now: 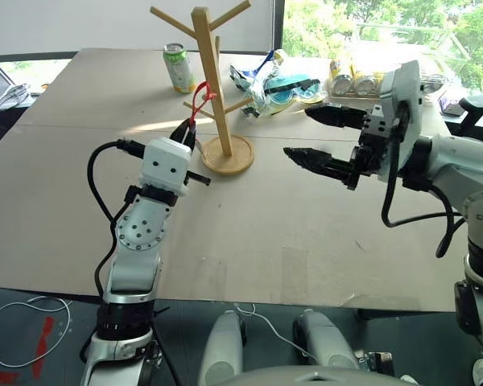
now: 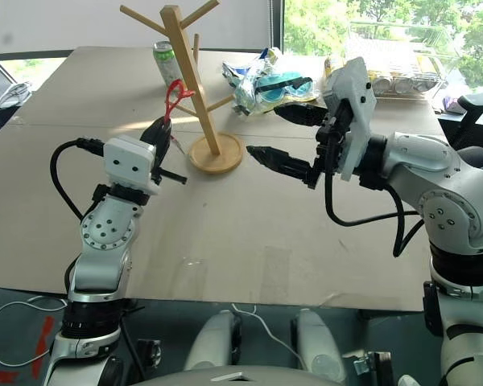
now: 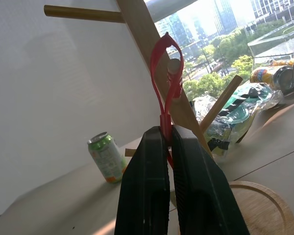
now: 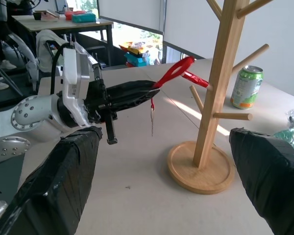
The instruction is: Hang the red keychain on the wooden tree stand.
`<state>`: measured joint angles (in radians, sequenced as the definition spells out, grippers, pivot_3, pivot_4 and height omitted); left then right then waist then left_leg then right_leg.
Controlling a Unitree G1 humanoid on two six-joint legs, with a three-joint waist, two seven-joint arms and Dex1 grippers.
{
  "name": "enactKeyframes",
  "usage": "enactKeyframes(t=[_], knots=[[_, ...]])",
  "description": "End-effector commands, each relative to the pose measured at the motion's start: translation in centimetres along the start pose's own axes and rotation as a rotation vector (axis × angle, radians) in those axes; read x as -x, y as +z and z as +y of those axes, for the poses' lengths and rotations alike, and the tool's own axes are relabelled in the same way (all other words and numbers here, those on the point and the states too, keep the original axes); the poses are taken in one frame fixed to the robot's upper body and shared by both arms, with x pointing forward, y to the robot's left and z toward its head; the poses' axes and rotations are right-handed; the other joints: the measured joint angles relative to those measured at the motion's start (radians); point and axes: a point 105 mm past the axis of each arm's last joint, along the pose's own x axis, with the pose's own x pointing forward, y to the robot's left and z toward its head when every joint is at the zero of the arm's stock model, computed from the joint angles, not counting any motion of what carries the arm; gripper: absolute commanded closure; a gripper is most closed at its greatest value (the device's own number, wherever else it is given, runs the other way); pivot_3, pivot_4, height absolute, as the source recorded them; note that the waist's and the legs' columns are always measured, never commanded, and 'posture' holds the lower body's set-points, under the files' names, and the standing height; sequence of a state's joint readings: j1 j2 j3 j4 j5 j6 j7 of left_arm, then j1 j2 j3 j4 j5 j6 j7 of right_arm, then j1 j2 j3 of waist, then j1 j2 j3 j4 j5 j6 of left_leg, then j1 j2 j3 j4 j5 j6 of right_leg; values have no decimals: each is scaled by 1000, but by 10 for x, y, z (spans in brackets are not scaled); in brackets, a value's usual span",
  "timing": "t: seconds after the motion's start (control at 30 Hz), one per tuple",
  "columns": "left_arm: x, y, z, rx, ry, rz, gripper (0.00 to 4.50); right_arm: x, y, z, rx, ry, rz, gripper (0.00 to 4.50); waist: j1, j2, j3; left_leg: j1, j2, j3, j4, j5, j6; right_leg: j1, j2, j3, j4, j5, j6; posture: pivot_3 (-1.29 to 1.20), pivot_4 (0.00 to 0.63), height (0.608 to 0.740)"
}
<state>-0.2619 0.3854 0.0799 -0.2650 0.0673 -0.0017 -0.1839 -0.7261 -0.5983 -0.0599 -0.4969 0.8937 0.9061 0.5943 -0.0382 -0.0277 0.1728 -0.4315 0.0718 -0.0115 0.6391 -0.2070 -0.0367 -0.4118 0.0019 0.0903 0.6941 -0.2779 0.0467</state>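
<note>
Two grippers ours, left gripper [image 3: 169, 142] pinching thin red strap keychain [image 3: 167, 73] beside pale wooden tree stand [image 1: 213, 88], right gripper [image 1: 312, 135] spread wide.

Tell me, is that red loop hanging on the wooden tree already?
Not yet. The left pincer is shut on the red keychain, holding its loop up at a peg of the wooden tree stand; whether it's over the peg, cannot tell.

A green soda can [image 1: 178, 67] is standing upright on the brown table [image 1: 249, 233], toward its far edge. To the can's right, blue goggles in crinkled clear wrapping [image 1: 278, 86] are lying on the table. Farther right of the can, yellow cans inside a clear box [image 1: 356, 76] are resting on their sides. Below the table's near left corner, a white cable [image 1: 16, 322] is curling across the floor.
</note>
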Motion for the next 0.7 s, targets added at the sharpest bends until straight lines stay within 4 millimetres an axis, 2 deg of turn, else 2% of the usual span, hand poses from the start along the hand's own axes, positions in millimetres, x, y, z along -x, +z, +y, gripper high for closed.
enactKeyframes(t=[0.03, 0.43, 0.53, 0.67, 0.7], knots=[[1, 1, 8, -14, 32, -2, 4448, 3, 22, 4, 51, 1, -65, 0, 0, 0, 0, 0, 0, 0, 0, 0, 0, 0, 0, 0, 0, 0, 0, 0, 150, 732], [-4, -20, 9, -6, 55, 82, 4448, 1, 29, 8, 61, 10, -65, 0, -1, 0, 0, 0, 0, 0, 0, 0, 0, 0, 0, 0, 0, 0, 0, 0, 150, 732], [-6, -20, 10, -5, 54, 78, 3502, 1, 29, 7, 62, 10, -61, 0, -1, 0, 0, 0, 0, 0, 0, 0, 0, 0, 0, 0, 0, 0, 0, 0, 150, 732], [-8, -19, 8, 6, 47, 70, 1651, 2, 29, 7, 64, 9, -57, 0, 0, 0, 0, 0, 0, 0, 0, 0, 0, 0, 0, 0, 0, 0, 0, 0, 150, 732], [-8, -19, 8, 7, 46, 69, 1055, 2, 29, 7, 64, 8, -56, 0, 0, 0, 0, 0, 0, 0, 0, 0, 0, 0, 0, 0, 0, 0, 0, 0, 150, 732]])
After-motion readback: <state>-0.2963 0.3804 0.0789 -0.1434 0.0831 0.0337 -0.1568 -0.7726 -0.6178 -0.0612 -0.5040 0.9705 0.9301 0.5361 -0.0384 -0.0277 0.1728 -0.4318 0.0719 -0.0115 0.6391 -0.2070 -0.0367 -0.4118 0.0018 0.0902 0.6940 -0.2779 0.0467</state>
